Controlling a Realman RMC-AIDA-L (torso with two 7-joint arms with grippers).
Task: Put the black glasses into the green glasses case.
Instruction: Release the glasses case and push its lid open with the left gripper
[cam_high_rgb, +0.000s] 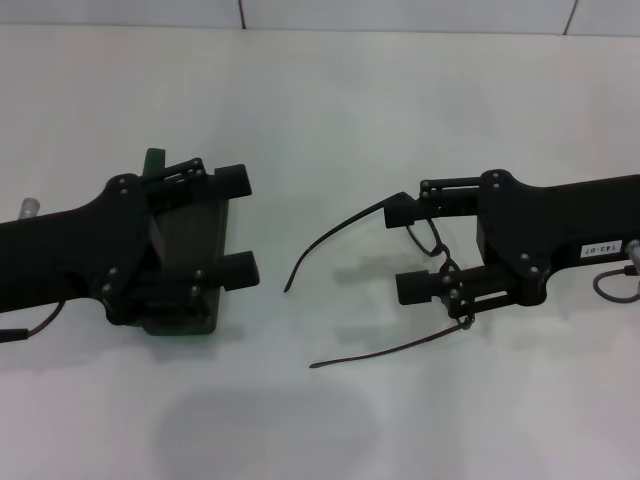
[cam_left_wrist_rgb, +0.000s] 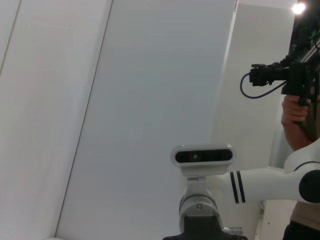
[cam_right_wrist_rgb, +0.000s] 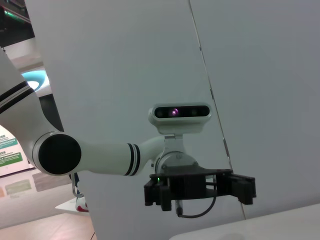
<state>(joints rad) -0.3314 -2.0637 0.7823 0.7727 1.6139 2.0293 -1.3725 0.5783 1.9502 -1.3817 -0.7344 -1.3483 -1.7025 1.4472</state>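
The black glasses lie on the white table right of centre, their two long temple arms reaching toward the middle. My right gripper hovers open over the lens part, one finger on each side of it. The green glasses case lies at the left, mostly hidden under my left gripper, which is open above it. Only the case's green edges and some dark lining show. Neither wrist view shows the glasses or the case.
The table's far edge meets a grey wall. The left wrist view shows the right arm's wrist camera and a person holding a camera rig. The right wrist view shows the left arm's gripper farther off.
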